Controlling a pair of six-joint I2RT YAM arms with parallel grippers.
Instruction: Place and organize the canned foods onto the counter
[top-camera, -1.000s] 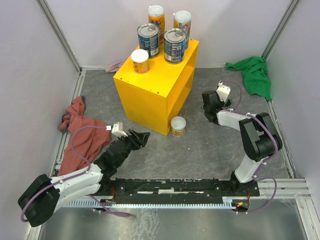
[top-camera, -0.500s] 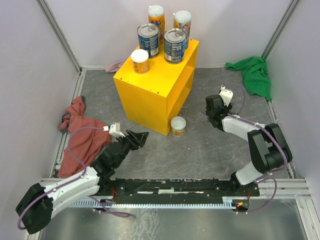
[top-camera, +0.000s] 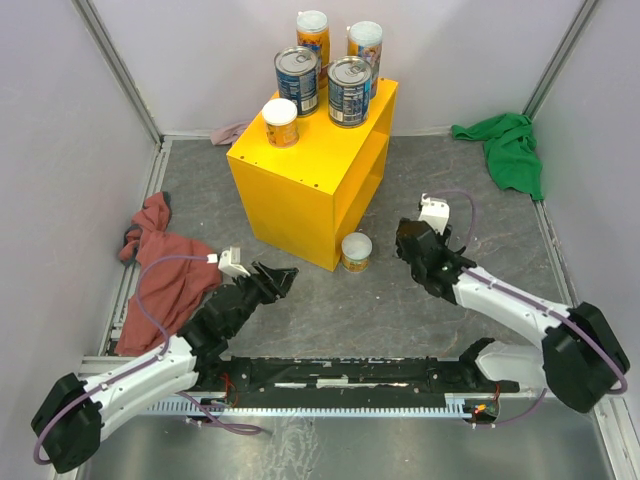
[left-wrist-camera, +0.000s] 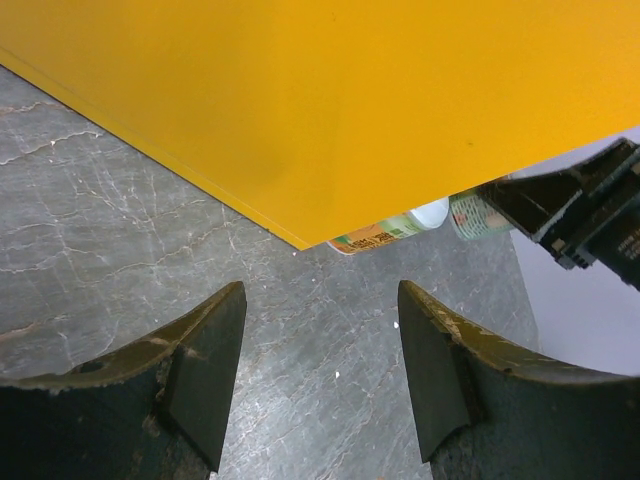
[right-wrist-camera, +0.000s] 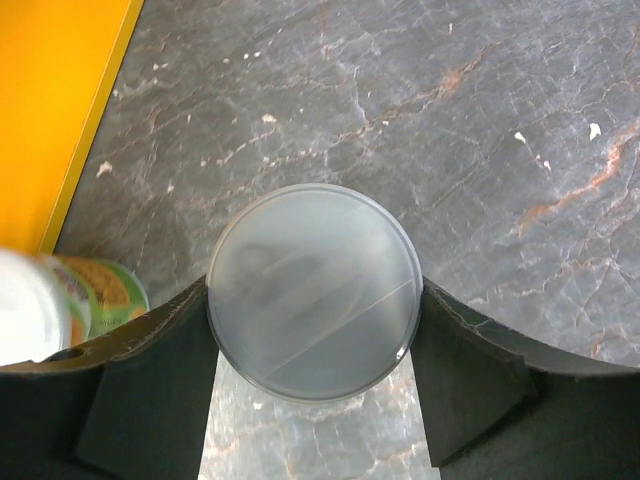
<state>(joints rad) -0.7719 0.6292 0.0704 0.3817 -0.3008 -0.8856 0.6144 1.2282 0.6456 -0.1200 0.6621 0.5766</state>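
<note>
Five cans stand on the flat top of the bright yellow box-shaped worktop (top-camera: 300, 190): two tall slim orange cans (top-camera: 313, 30) at the back, two wide blue cans with silver tops (top-camera: 297, 78) in front of them, and one short white-lidded can (top-camera: 280, 120) near the front left edge; a second short can with a white lid (top-camera: 356, 250) stands on the grey marbled surface (top-camera: 400, 310) just beside the worktop's near corner; the third short can, cloudy-lidded (right-wrist-camera: 312, 290), sits between the fingers of the right claw (top-camera: 408, 243), which grips its sides just under the lid; it looks upright from the wrist view, though I cannot tell whether its base rests on the grey surface or hangs clear

The left claw (left-wrist-camera: 320, 370) is empty, jaws partway apart, low over the grey surface and pointed at the worktop's corner and the can standing there

The likely next step is carrying the gripped can up onto the worktop; the hazards, as I judge them: the standing can and the yellow corner are near the right claw, so a sideways swing could knock that can over; a grip so close to the lid may let the can tilt or slip on the lift; the top is crowded at the back, so a careless set-down could nudge a neighbour off the edge; both claws face the same corner, so the arms could foul each other
</note>
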